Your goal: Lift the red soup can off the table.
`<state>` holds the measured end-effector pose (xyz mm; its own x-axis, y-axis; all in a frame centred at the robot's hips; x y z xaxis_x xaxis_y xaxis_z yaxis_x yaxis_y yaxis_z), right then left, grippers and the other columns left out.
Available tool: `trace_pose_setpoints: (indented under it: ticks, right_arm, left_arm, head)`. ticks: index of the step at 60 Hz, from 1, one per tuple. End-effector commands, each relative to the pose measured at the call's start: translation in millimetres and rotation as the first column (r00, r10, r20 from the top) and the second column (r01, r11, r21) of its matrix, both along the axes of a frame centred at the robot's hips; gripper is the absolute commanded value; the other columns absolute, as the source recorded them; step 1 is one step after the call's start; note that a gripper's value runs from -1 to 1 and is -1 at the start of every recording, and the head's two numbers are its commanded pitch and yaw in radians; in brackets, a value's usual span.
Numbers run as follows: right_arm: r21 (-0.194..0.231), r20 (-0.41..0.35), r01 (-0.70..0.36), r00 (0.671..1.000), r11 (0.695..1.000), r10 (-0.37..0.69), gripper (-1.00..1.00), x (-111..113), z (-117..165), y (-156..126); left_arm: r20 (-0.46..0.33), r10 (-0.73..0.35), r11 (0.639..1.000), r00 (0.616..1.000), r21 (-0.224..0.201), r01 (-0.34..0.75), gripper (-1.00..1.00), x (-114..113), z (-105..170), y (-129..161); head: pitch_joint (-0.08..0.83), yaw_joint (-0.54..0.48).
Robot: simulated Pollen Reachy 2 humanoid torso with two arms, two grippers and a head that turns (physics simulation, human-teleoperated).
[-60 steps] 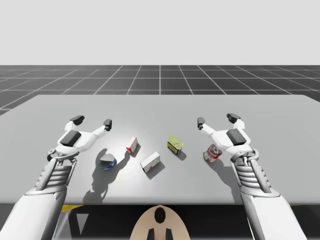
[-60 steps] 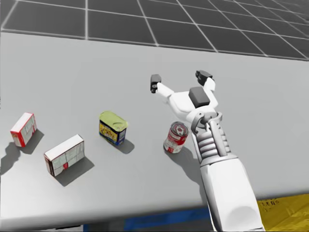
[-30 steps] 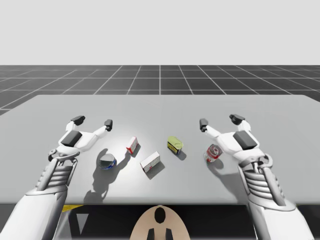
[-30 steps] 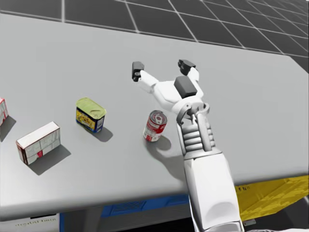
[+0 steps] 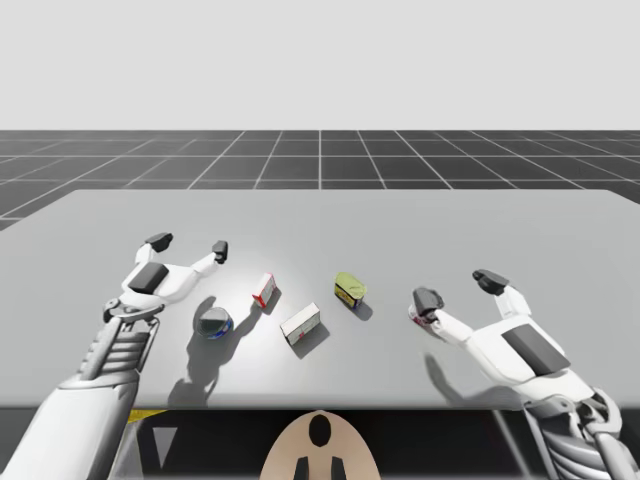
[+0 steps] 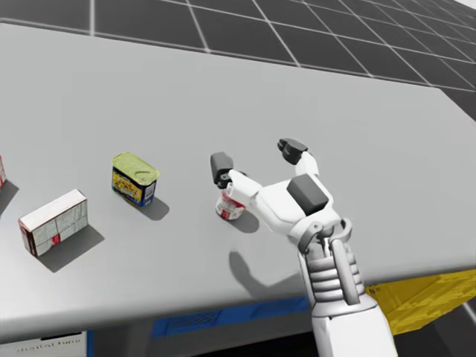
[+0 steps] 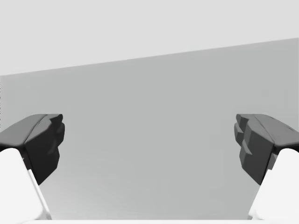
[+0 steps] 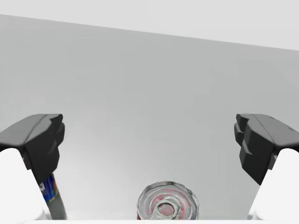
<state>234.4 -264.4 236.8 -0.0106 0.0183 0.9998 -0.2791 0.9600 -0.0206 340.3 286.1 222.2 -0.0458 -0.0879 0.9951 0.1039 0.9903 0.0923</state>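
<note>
With your right gripper [image 8: 149, 144] spread wide above the red soup can [image 8: 167, 205], which stands on the table [image 6: 335, 111] between its fingers, an off-centre descent risks one finger clipping the rim and toppling it.

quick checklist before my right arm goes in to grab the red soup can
1. Right gripper open: ok, fingers wide apart, neither touching the can.
2. Red soup can upright on the table: ok, its lid faces up.
3. Can centred between the fingers: ok in the right wrist view.
4. Fingers low enough to close on the can's wall: cannot tell.
5. Yellow-topped tin apart from the can: ok, a gap between them.
6. Left gripper out of the way: ok, open, at the table's other side.
</note>
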Motion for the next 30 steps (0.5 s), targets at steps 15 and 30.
trace_pose_setpoints:
  ticks: [15,30]
  right_arm:
    - [0.015,-0.086,-0.025,0.996,1.0,0.026,-1.0,-14.3,-56.1,-13.3]
    - [0.012,-0.138,-0.004,0.99,1.0,0.005,-1.0,6.2,-84.7,-15.3]
  left_arm:
    - [0.001,0.02,1.0,1.0,0.021,-0.02,-1.0,2.4,-4.6,-2.2]
    - [0.003,0.024,0.999,1.0,0.027,-0.024,-1.0,3.4,-5.5,-2.1]
  head:
    - [0.664,-0.39]
    - [0.668,-0.39]
